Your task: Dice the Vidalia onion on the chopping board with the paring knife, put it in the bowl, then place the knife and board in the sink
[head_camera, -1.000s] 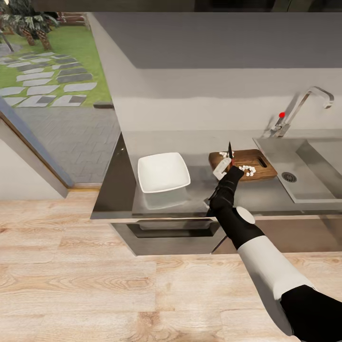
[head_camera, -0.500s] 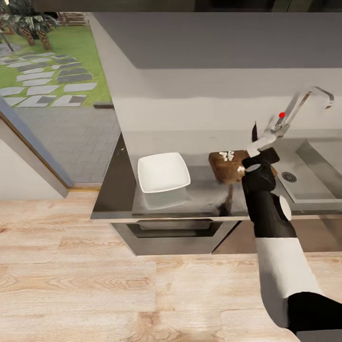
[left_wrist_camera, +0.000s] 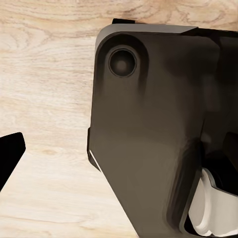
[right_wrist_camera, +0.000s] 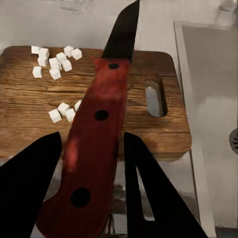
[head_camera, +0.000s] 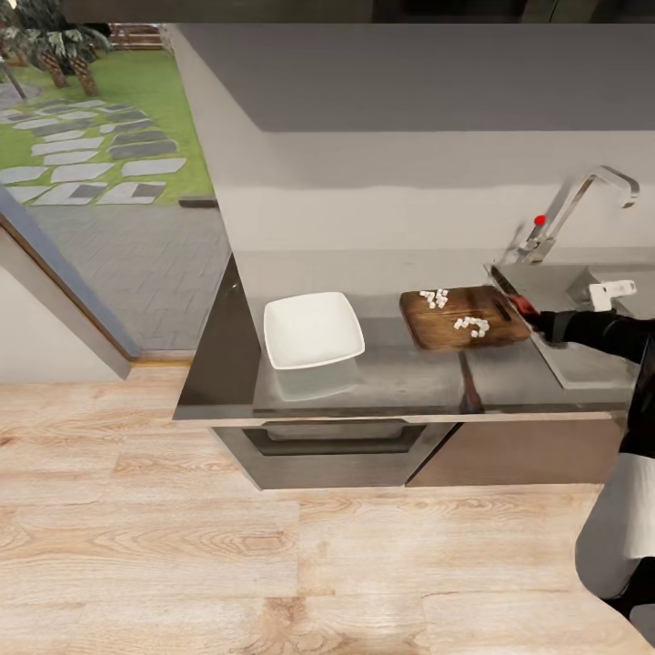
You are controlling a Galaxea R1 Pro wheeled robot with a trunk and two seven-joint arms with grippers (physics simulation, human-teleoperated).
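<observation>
Long dark countertop [head_camera: 364,377] with bare room along its front edge, sink [head_camera: 582,359] cut off at its right end, white bowl [head_camera: 312,329], chopping board [head_camera: 459,314] beside sink holding onion dice [head_camera: 472,325], right gripper [right_wrist_camera: 91,171] gripping paring knife [right_wrist_camera: 96,144], left gripper hard to make out.

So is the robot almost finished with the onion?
About halfway. Done: the onion is diced, lying as white cubes on the chopping board. In hand: the right hand holds the paring knife by the board's sink-side edge. Left: the bowl is empty, so the dice must go in, then the knife and board go into the sink.
</observation>
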